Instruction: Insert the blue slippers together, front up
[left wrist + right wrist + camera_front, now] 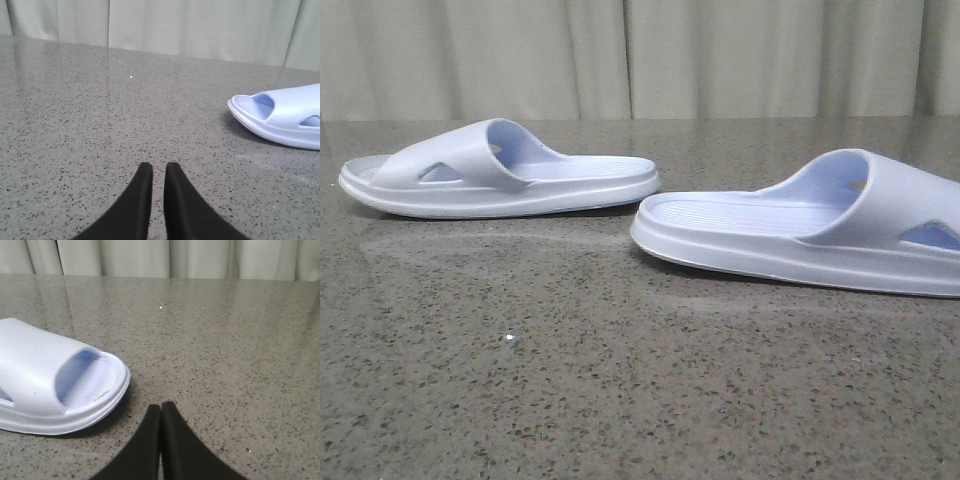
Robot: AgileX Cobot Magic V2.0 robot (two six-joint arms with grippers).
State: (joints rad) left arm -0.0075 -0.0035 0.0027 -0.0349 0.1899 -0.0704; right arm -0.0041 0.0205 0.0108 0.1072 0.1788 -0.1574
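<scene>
Speckled grey-brown stone table [620, 400], polished, with faint pale reflections across its surface. Two pale blue slippers lie flat on it, soles down, side-on in the front view and apart from each other. The left slipper [500, 175] sits farther back, its heel end toward the middle of the table. The right slipper [810, 235] sits nearer the front, running off the right edge of the front view, its ribbed footbed visible. A small white speck [510, 339] rests on the table in front of the left slipper.
</scene>
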